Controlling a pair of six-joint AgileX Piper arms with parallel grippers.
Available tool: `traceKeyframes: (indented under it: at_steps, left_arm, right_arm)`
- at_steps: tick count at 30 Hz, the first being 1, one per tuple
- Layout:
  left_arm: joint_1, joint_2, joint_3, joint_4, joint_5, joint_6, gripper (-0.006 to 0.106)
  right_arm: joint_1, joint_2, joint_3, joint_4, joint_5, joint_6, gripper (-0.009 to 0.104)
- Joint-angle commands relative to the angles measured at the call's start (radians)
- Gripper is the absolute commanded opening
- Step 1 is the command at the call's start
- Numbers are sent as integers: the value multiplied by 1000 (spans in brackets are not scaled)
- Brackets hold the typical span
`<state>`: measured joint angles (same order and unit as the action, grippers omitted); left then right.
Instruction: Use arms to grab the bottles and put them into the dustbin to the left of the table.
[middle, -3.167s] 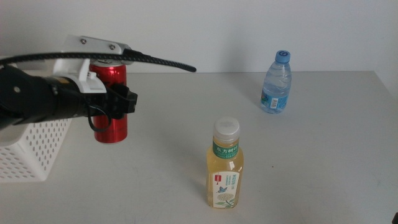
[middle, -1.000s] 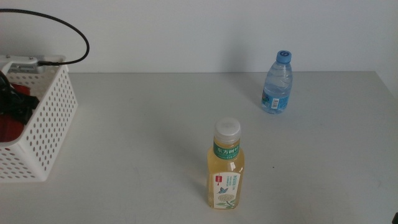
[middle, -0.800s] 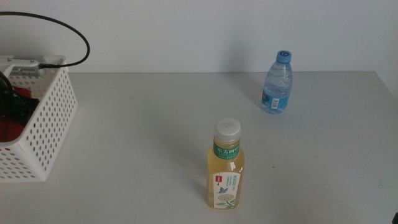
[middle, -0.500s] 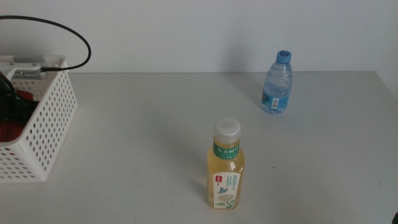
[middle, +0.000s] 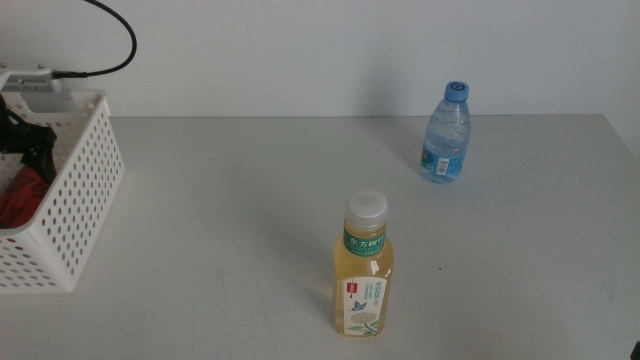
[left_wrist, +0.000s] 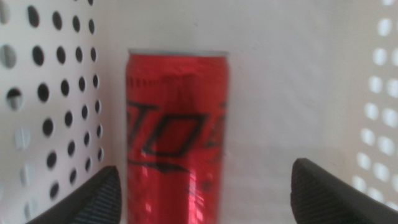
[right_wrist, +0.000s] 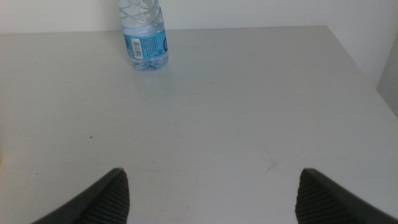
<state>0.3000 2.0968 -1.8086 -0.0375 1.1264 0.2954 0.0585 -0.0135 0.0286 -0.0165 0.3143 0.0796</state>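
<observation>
The left tool (left_wrist: 202, 186) hangs inside the white perforated dustbin (middle: 85, 200) at the table's (middle: 250, 200) left edge, its jaws spread wide and gripping nothing. The red soda can (left_wrist: 177, 134) lies on the bin floor between the jaws, closer to one of them, against a perforated wall; its long axis runs flat along the floor, and its silver rim points away from the wrist camera.

The main risk I see is in getting out: the arm's black cable (middle: 105, 45) loops just above the rim, and a jaw or the cable could catch the wall and drag the light bin (it looks easy to shift).

2 bottles remain upright, long axes vertical, caps up: the yellow tea bottle (middle: 364, 265) near the front edge's middle, and the clear water bottle (middle: 445, 133) by the back edge toward the right corner. A fast sideways approach could topple either.

The right tool (right_wrist: 205, 186) waits over the table's right part, jaws wide apart and empty.
</observation>
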Motion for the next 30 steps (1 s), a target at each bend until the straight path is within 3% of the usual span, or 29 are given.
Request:
traceKeyframes:
  at_steps: [1, 7, 13, 18, 25, 30]
  left_arm:
    - [0, -86, -64, -37, 58, -29, 93]
    - [0, -214, -69, -152, 117, -47, 92]
    - [-27, -401, -49, -168, 164, -15, 92]
    - [-119, -590, 72, -187, 95, 33, 92]
    - [-291, -825, 335, -334, -121, 180, 92]
    - [-398, -959, 494, -342, -177, 180, 92]
  right_arm:
    - [4, -22, -10, -11, -73, -4, 94]
    - [4, -22, -10, -11, -73, -4, 94]
    - [4, -22, -10, -11, -73, -4, 94]
    - [4, -22, -10, -11, -73, -4, 94]
    - [4, -22, -10, -11, -73, -4, 94]
    - [4, -22, -10, -11, -73, -4, 94]
